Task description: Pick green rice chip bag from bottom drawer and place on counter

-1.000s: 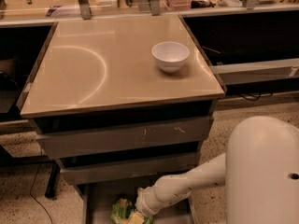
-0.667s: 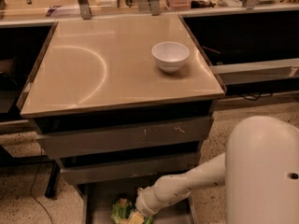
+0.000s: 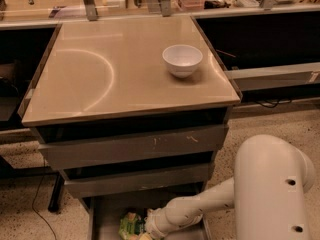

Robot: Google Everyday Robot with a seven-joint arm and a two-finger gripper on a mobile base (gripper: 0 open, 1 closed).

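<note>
The green rice chip bag (image 3: pixel 130 225) lies in the open bottom drawer (image 3: pixel 107 216) at the lower edge of the camera view, partly cut off by the frame. My white arm reaches down from the right into the drawer. The gripper (image 3: pixel 145 233) is at the wrist's end right beside the bag, mostly below the frame edge. The beige counter (image 3: pixel 100 69) is above the drawers.
A white bowl (image 3: pixel 182 60) stands on the counter's right side. Two closed grey drawer fronts (image 3: pixel 135 146) sit above the bottom drawer. My white arm base (image 3: pixel 272 189) fills the lower right. Dark bays flank the counter. Metal posts and clutter line the back edge.
</note>
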